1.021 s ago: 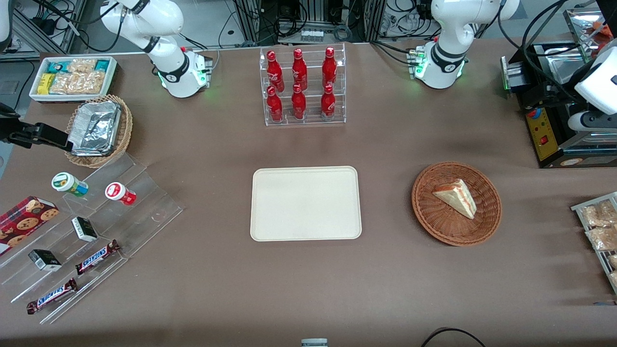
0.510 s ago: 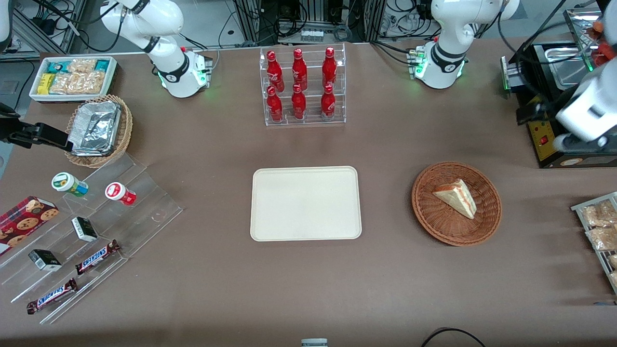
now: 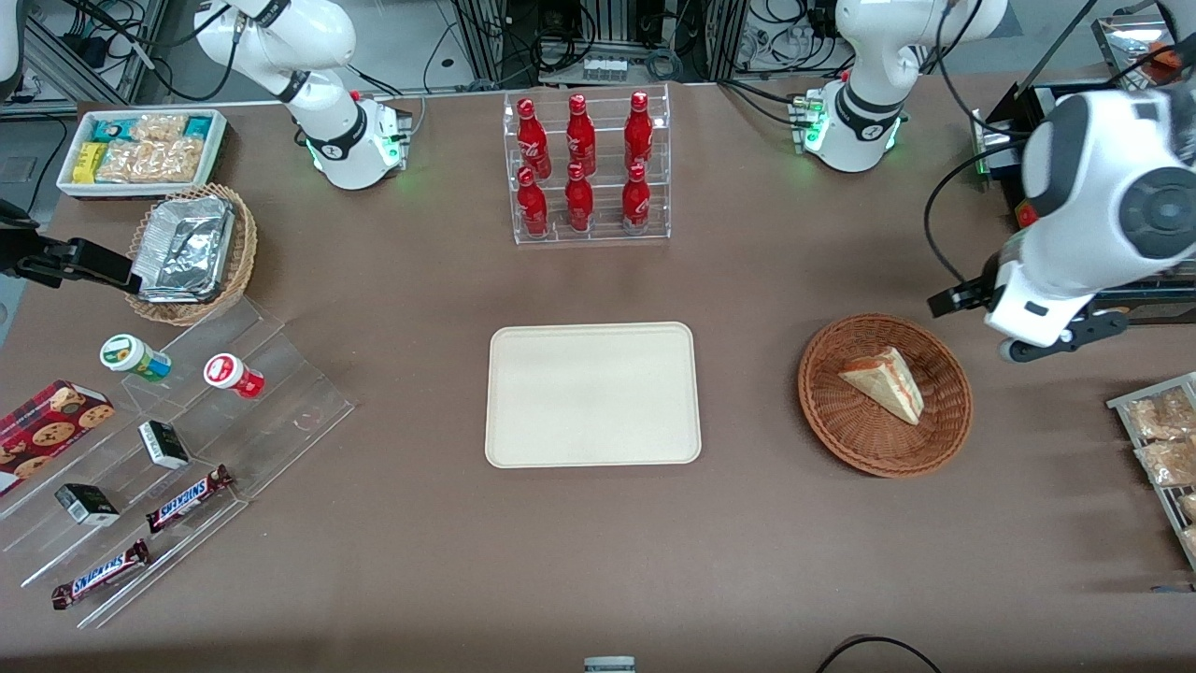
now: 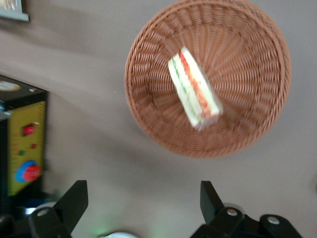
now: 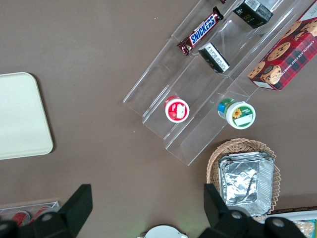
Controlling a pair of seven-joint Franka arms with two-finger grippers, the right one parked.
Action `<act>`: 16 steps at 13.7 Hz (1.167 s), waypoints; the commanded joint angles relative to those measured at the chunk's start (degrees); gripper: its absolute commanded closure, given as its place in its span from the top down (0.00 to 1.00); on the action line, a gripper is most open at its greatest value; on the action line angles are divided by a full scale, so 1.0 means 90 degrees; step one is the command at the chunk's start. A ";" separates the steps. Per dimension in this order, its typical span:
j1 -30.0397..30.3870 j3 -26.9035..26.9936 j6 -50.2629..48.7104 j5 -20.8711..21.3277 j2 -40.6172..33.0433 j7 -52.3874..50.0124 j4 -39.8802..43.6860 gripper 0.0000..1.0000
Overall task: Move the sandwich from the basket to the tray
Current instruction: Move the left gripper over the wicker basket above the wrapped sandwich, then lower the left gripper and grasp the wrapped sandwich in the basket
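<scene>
Brown table [image 3: 598, 561]; cable-strewn metal racks [image 3: 598, 37] at its edge.

The bench [image 3: 420, 280] carries six red bottles [image 3: 579, 201], two Snickers bars [image 3: 190, 497], two small dark boxes [image 3: 163, 444], two lidded tubs [image 3: 229, 374], one cookie box [image 3: 47, 432] and one tray [image 3: 592, 393]. There are two baskets, one tan basket [image 3: 245, 248] and one reddish basket [image 3: 822, 411] holding one sandwich [image 3: 885, 383]. One claw [image 4: 142, 187], spread wide, hangs above the bench near the reddish basket.

Red bottles [image 3: 584, 168] in clear rack, foil-lined wicker basket [image 3: 192, 252], Snickers bars [image 3: 187, 498], cookie box [image 3: 47, 432]
</scene>
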 commanded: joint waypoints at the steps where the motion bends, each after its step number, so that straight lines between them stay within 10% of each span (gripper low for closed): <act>1: -0.0041 0.0012 0.1408 0.0058 -0.0704 -0.1353 -0.1375 1.00; 16: -0.0041 0.0032 0.5232 -0.0597 0.0282 -0.2334 -0.2902 1.00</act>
